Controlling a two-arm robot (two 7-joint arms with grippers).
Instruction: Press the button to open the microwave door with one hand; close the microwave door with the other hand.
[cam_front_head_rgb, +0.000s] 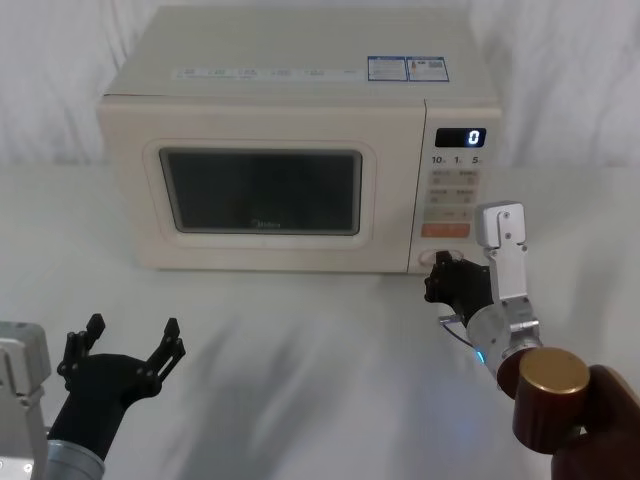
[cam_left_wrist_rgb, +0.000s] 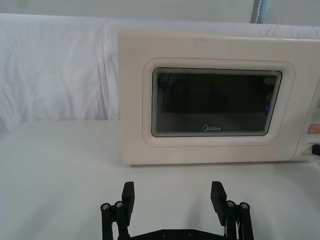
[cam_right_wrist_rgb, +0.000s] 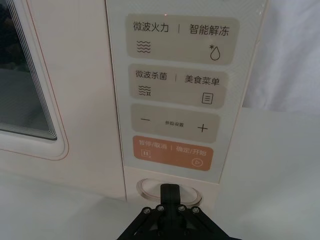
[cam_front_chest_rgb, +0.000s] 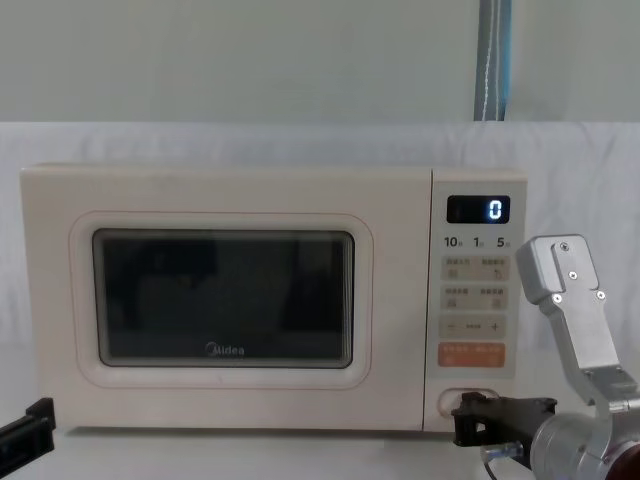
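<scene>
The cream microwave stands at the back of the table, and its door (cam_front_head_rgb: 260, 190) (cam_front_chest_rgb: 225, 300) (cam_left_wrist_rgb: 215, 102) with the dark window is closed. The oval button (cam_right_wrist_rgb: 148, 189) (cam_front_chest_rgb: 443, 398) (cam_front_head_rgb: 452, 256) sits at the bottom of the control panel, below the orange button (cam_right_wrist_rgb: 172, 153). My right gripper (cam_front_head_rgb: 436, 275) (cam_right_wrist_rgb: 170, 192) (cam_front_chest_rgb: 464, 418) is shut, with its joined fingertips right at the middle of the button, hiding part of it. My left gripper (cam_front_head_rgb: 130, 340) (cam_left_wrist_rgb: 172, 192) hangs open low at the front left, well short of the door, holding nothing.
The panel's display (cam_front_head_rgb: 460, 138) reads 0. White cloth (cam_front_head_rgb: 300, 340) covers the table and the backdrop behind it. Open table lies between the left gripper and the microwave's front.
</scene>
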